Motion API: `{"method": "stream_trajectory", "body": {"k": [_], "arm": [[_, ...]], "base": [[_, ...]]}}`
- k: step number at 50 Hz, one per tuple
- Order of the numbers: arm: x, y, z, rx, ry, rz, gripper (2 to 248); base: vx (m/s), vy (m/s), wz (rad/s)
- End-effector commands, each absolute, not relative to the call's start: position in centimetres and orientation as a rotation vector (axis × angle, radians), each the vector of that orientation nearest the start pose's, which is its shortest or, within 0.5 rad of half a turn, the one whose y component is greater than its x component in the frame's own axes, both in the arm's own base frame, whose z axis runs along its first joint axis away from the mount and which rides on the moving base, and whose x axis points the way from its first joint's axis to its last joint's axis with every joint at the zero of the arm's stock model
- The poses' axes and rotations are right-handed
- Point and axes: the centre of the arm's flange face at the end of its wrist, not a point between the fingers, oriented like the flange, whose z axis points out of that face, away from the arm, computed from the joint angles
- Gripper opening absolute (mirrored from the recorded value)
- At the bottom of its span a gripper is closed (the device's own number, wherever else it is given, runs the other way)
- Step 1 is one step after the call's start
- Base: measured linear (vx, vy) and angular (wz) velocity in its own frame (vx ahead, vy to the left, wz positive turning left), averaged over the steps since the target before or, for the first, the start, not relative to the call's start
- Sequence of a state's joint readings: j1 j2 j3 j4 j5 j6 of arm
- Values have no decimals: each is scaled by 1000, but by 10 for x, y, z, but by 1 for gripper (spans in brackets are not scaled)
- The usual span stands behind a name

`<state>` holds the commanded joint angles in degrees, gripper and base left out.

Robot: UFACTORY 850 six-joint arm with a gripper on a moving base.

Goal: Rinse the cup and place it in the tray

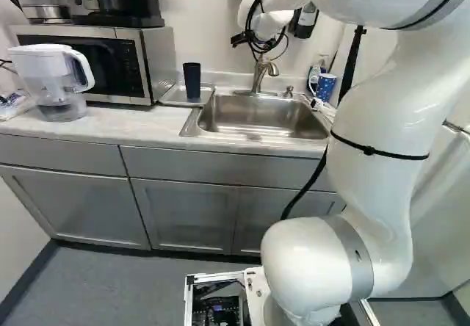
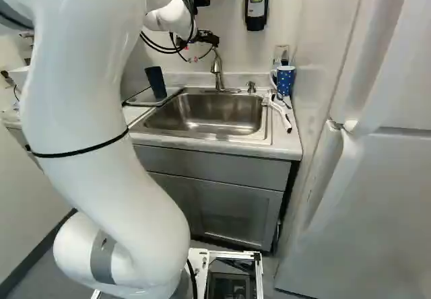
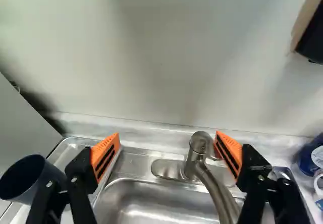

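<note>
White arm [image 1: 378, 139] looms at the left base view's right, its gripper [image 2: 198, 40] spread wide, empty. Upper left of centre, a dark cup [image 1: 192, 81] stands on the tray [image 1: 173, 97].

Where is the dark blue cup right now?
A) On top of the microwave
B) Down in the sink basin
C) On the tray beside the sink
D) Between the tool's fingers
C: the dark blue cup stands on the tray left of the sink in the left base view.
</note>
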<state>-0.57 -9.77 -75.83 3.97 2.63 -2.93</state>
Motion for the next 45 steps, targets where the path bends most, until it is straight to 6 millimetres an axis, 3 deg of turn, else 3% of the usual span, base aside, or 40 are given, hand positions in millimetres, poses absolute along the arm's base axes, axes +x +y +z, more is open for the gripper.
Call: {"method": "stream_trajectory", "body": {"k": [22, 45], "arm": [[563, -30, 681, -2616, 95, -1777, 247], [517, -40, 681, -2634, 127, -1770, 247]], "base": [[0, 0, 0], [0, 0, 0]]}}
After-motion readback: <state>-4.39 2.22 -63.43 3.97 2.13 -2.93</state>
